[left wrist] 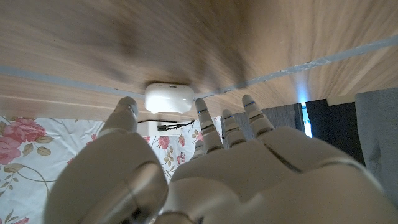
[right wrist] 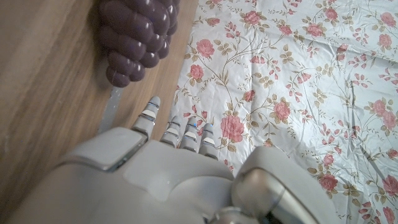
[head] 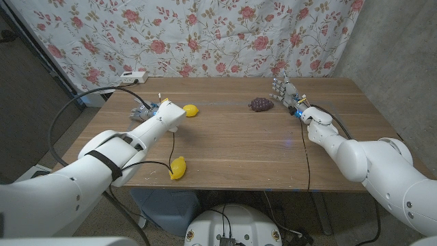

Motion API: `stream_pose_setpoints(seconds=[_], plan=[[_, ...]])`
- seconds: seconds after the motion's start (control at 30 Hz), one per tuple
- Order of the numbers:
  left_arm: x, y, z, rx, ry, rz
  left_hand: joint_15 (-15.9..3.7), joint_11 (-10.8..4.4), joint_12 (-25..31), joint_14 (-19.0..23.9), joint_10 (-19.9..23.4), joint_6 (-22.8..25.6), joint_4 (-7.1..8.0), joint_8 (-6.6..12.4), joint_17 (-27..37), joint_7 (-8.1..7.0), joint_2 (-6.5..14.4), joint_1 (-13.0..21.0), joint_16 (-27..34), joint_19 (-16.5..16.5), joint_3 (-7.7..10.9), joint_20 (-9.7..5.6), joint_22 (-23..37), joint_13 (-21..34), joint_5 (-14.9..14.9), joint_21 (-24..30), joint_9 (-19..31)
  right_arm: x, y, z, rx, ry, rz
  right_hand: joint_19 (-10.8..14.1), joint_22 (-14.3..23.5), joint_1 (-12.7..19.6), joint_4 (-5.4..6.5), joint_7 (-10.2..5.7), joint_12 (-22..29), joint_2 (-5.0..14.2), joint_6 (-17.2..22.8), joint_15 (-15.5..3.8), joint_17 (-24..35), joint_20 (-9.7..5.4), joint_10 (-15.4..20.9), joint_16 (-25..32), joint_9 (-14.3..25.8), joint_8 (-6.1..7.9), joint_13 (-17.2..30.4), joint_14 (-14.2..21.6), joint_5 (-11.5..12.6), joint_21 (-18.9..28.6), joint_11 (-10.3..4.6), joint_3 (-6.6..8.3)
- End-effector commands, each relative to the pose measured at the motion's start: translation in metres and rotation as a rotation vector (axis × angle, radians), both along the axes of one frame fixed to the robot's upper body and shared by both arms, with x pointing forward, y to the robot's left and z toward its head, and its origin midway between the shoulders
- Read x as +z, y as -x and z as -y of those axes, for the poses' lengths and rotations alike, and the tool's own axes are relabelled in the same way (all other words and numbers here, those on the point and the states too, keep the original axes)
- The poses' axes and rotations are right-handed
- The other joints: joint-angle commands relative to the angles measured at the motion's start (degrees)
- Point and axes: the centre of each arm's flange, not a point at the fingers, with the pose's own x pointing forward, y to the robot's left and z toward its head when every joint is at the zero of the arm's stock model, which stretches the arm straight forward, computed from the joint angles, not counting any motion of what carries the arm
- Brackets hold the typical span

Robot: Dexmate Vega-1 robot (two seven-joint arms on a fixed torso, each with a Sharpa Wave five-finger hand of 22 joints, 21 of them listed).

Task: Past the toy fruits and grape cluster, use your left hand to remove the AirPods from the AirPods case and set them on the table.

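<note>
The tabletop [head: 225, 137] is warm brown wood with visible grain. Behind it hangs a white curtain [head: 205, 34] printed with pink roses and green-brown leaves. The AirPods case [left wrist: 168, 98] is glossy white. The grape cluster [head: 261, 104] is dark purple. Two toy lemons are bright yellow, one [head: 191, 110] towards the far edge, one [head: 177, 167] at the near edge. The left robot hand [left wrist: 205, 168] is off-white; the right robot hand [right wrist: 180, 134] is light grey with pale fingertips. Black cables [head: 68, 123] loop at the left edge.

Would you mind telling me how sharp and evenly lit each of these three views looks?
Head view: evenly lit and sharp, small blue glow on the table. Left wrist view: the case is fairly sharp, the near robot hand soft, the wood above shadowed and blurred. Right wrist view: grapes and cloth clear, robot hand up close slightly soft.
</note>
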Motion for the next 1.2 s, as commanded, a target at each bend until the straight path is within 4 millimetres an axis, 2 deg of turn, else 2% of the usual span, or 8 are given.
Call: stream_pose_setpoints(seconds=[0.03,0.47,0.67,0.73,0.8,0.9,1.0,1.2], plan=[[0.001,0.000,0.004,0.006,0.008,-0.003,0.20,0.10,-0.21,0.65,0.18,-2.54,-0.29,-0.22,0.15,0.39,0.39,0.65,0.06,0.18,0.10,0.13,0.35,0.33,0.30,0.36,0.20,-0.002,-0.003,0.002,-0.001,-0.013,-0.030,-0.39,0.21,-0.09,0.05,-0.13,0.03,0.36,0.32,0.22,0.13,0.05,0.57,0.29,0.32,0.18,0.06,-0.21,-0.01,0.15,0.10,0.39],[-0.002,0.005,0.002,0.023,0.003,-0.003,0.15,0.03,-0.23,0.79,0.33,-2.14,0.01,-0.11,0.23,0.37,1.14,0.68,0.13,0.33,0.03,0.15,0.39,0.39,0.25,0.40,0.21,0.004,-0.003,0.001,0.008,-0.005,-0.024,-0.35,0.21,-0.18,0.13,-0.09,0.01,0.39,0.35,0.16,0.15,0.10,0.55,0.30,0.32,0.16,0.06,-0.20,-0.03,0.16,0.14,0.43],[-0.003,0.005,0.001,0.023,0.004,-0.008,0.05,0.03,-0.21,0.83,0.46,-2.08,0.14,-0.11,0.25,0.31,1.28,0.55,0.14,0.33,-0.11,0.07,0.41,0.42,0.20,0.40,0.22,0.004,-0.003,0.000,0.015,-0.005,-0.023,-0.18,0.21,-0.15,0.10,-0.05,0.04,0.29,0.37,-0.59,0.12,0.08,0.62,0.34,0.32,0.15,0.06,-0.06,-0.05,0.23,0.14,0.45],[-0.003,0.004,0.001,0.019,0.005,-0.009,0.02,0.04,-0.24,0.80,0.41,-2.03,0.16,-0.10,0.25,0.29,1.31,0.52,0.12,0.35,-0.15,0.10,0.41,0.43,0.19,0.40,0.22,0.004,-0.003,-0.001,0.019,-0.009,-0.026,0.55,0.20,-0.05,0.05,-0.03,0.04,0.32,0.38,-0.65,0.08,-0.88,0.61,0.33,0.32,0.14,0.06,-0.01,-0.05,0.50,0.22,0.53],[-0.002,0.003,-0.001,0.012,0.009,-0.005,0.00,0.05,-0.26,0.79,0.39,-2.02,0.20,-0.10,0.25,0.28,1.34,0.47,0.11,0.32,-0.21,0.06,0.41,0.44,0.18,0.39,0.22,0.004,-0.004,-0.002,0.019,-0.012,-0.033,2.18,0.17,0.18,-0.07,0.20,0.06,0.35,0.38,-0.83,-0.01,-3.68,0.70,0.45,0.32,0.10,0.05,0.53,-0.05,0.96,0.52,0.74],[0.002,0.001,-0.002,0.016,0.008,0.001,-0.03,0.02,-0.27,0.81,0.42,-1.99,0.27,-0.11,0.26,0.23,1.36,0.35,0.12,0.32,-0.33,0.08,0.42,0.46,0.15,0.38,0.22,0.002,-0.006,-0.004,0.024,-0.014,-0.054,2.89,0.11,0.34,-0.15,0.47,0.19,0.39,0.61,-1.02,-0.08,-5.45,1.04,0.54,0.33,0.17,0.05,0.99,-0.05,1.04,1.10,0.89],[0.003,0.000,-0.001,0.008,-0.010,0.001,-0.03,0.02,-0.26,0.81,0.50,-1.98,0.36,-0.12,0.28,0.20,1.33,0.20,0.11,0.33,-0.46,0.01,0.43,0.48,0.12,0.38,0.22,0.002,-0.007,-0.007,0.029,-0.005,-0.062,3.88,0.07,0.52,-0.24,0.75,0.29,0.42,0.79,-1.32,-0.15,-6.31,1.32,0.57,0.33,0.21,0.05,1.26,-0.04,1.25,1.49,1.03],[0.000,-0.003,0.003,0.012,-0.010,-0.004,-0.15,-0.10,-0.28,0.88,0.55,-1.81,0.42,-0.09,0.27,0.07,1.26,0.00,0.11,0.37,-0.68,-0.03,0.43,0.50,0.09,0.38,0.21,0.004,-0.007,-0.007,0.032,-0.001,-0.068,4.36,0.02,0.81,-0.37,1.14,0.37,0.55,1.35,-1.48,-0.24,-7.48,1.61,0.72,0.33,0.38,0.05,1.95,-0.02,1.19,1.67,1.26]])
